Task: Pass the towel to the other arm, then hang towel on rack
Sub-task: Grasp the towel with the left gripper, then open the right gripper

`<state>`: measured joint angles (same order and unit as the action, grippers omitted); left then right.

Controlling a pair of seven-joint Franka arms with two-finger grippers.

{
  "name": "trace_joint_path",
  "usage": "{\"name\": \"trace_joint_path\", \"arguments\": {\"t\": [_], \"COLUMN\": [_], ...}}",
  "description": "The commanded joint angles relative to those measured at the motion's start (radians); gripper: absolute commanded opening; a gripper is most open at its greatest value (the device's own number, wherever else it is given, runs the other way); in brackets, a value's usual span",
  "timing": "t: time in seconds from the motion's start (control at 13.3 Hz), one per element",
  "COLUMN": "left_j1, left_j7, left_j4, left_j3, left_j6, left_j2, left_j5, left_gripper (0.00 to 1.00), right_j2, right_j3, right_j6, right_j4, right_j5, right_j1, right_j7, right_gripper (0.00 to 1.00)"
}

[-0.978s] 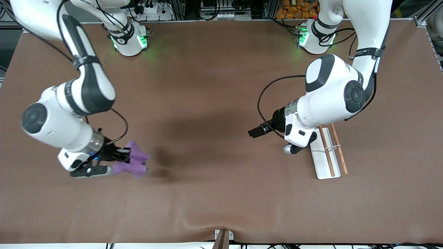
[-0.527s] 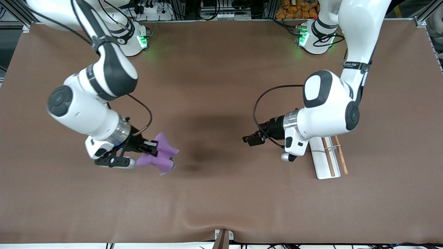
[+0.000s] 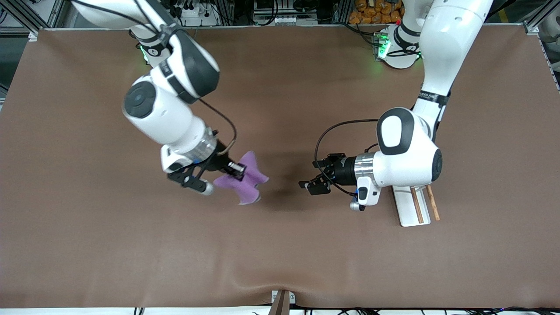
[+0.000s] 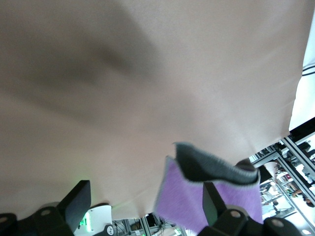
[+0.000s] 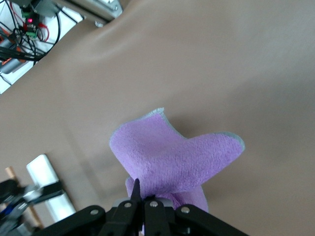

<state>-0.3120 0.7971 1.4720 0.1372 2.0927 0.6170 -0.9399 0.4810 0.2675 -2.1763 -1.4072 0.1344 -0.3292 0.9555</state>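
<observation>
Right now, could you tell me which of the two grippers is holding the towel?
The right gripper, over mid-table, is shut on the towel; the left gripper is open.

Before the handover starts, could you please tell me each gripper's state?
Right gripper: shut on the towel, over mid-table.
Left gripper: open, empty, facing the towel, beside the rack.

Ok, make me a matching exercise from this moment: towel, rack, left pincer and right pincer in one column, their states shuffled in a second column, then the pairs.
Things:
1. towel
2. rack
3. left pincer
4. right pincer

States:
A. open, holding nothing, pointing at the cloth
B. shut on purple cloth above the table
C. standing on the table toward the left arm's end
D. pinched and bunched, hanging in the air

Pairs: 1-D, 2-C, 3-A, 4-B
</observation>
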Motion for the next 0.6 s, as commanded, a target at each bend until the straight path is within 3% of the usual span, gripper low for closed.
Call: {"name": "trace_joint_path", "arguments": {"t": [0.0,0.23,0.53], "left_j1": [-0.006,-0.003,-0.004], "left_j7": [0.054,0.1,0.218], "left_j4": [-0.015,-0.015,-0.009], "left_j3": [0.001,0.001,0.001], "left_j6": [0.012,0.017,0.0], "left_j2": [0.02,0.053,0.037], "left_j5": [-0.028,-0.037,-0.011], "left_gripper": [0.93,0.85,0.84], "right_j2": [0.027,0.053,0.074], "right_j3": [-0.005,-0.007,-0.005], "right_j6": [-0.051,-0.153,-0.203], "right_j4": [0.03,0.03,0.049], "right_j5": [0.008,0.02,0.021], "right_j1": [-0.06,-0.122,-0.131], "right_j7": [0.144,0.268,0.309], "right_gripper": [0.0,0.0,0.0]}}
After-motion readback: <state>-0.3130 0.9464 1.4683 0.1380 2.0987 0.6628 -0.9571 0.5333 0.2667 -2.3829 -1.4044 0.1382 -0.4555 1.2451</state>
